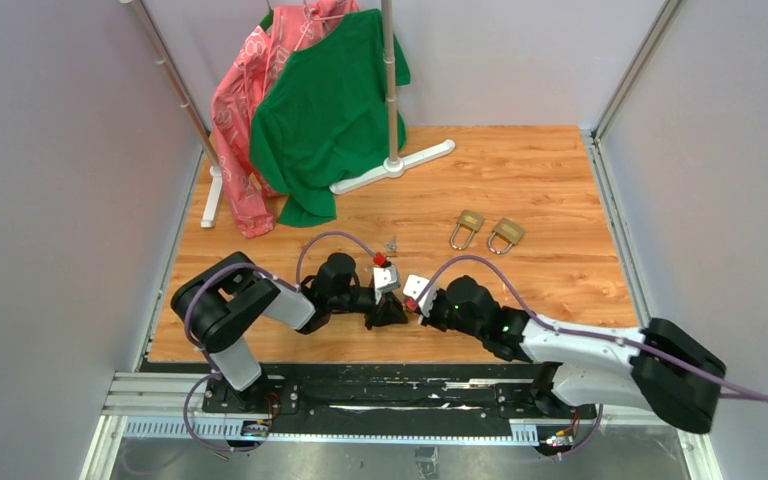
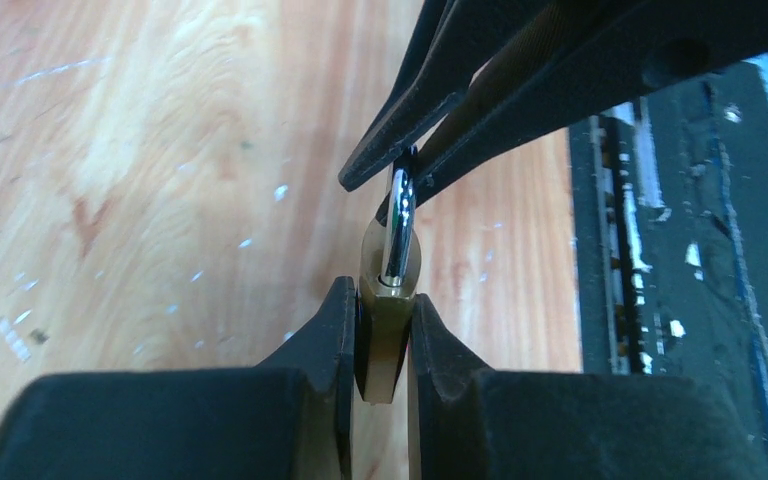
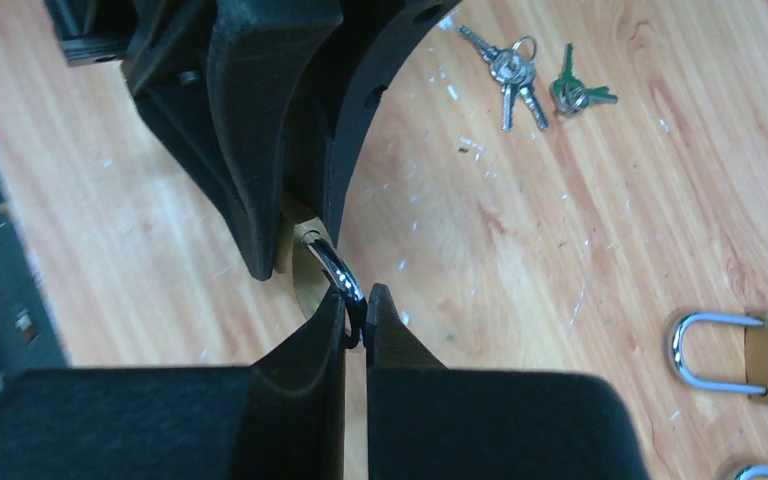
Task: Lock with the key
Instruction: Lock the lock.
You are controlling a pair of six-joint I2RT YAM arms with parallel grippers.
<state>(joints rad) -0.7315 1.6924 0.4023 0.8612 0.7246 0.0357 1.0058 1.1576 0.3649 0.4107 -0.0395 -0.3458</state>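
Three padlocks are in view. One brass padlock [image 2: 388,345] is caught between the two arms, near the front edge of the table [image 1: 560,200]. The left gripper [image 2: 384,300] is closed narrow on its body, with one finger pressed against each flat face. The right gripper [image 3: 358,300] meets it from the opposite side and is pinched almost together on the top of the silver shackle [image 2: 398,215]. Both sets of black fingers crowd the lock, so its keyhole end is hidden in every view. I cannot tell whether the shackle is pushed home.

The key bunch [image 3: 512,70], a few thin silvery keys on a ring, lies flat on the wood. It is beyond the grippers and apart from both, and nothing holds it. Just beside it lie the green-headed keys [image 3: 575,92]. The spare padlocks [image 1: 468,228] lie side by side on the wood to the right of the keys. At the far left a clothes rack [image 1: 390,90] carries a green shirt [image 1: 325,110] and a pink garment [image 1: 245,110], well apart from the grippers.
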